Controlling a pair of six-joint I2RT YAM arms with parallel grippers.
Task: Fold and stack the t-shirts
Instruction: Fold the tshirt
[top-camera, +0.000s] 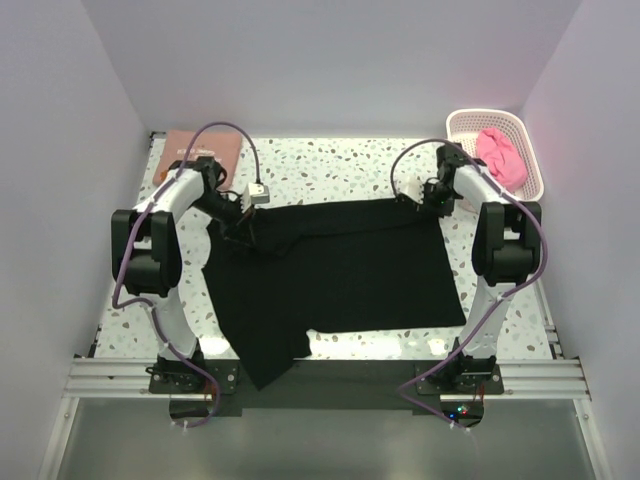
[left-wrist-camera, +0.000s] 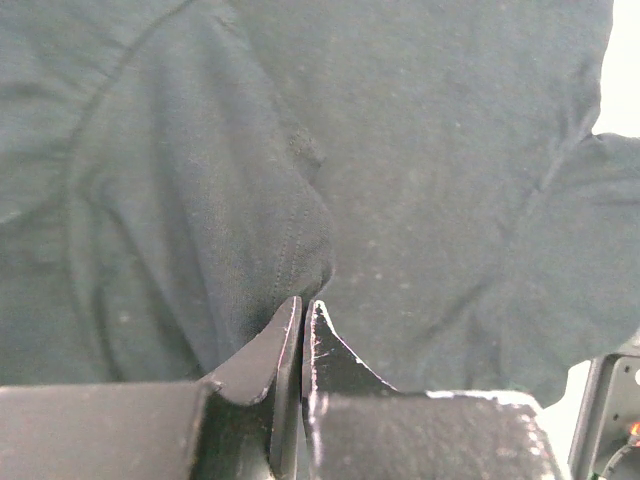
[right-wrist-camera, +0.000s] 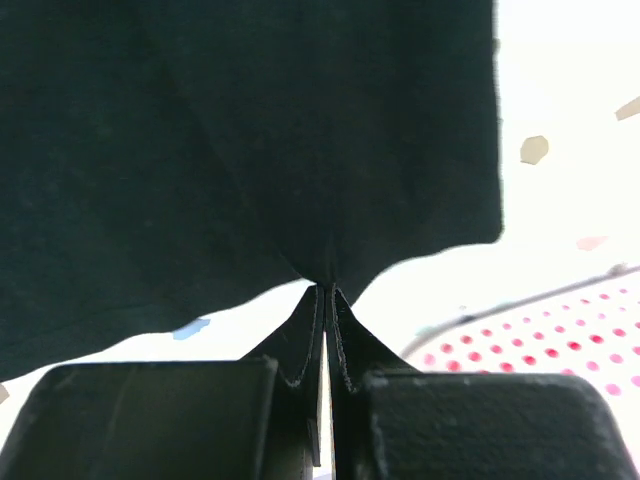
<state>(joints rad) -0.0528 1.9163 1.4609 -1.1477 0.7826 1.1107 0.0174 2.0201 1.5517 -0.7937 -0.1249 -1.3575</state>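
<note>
The black t-shirt lies spread over the middle of the table, one sleeve hanging off the near edge. My left gripper is shut on a raised fold of the black cloth near the shirt's far left corner; the fingertips pinch it. My right gripper is shut on the shirt's far right edge, and the cloth pulls up into its tips. A bright pink t-shirt lies bunched in the basket. A salmon-pink book lies flat at the back left.
The white-and-pink lattice basket stands at the back right corner, close to the right arm; its wall shows in the right wrist view. Grey walls close in the speckled table on three sides.
</note>
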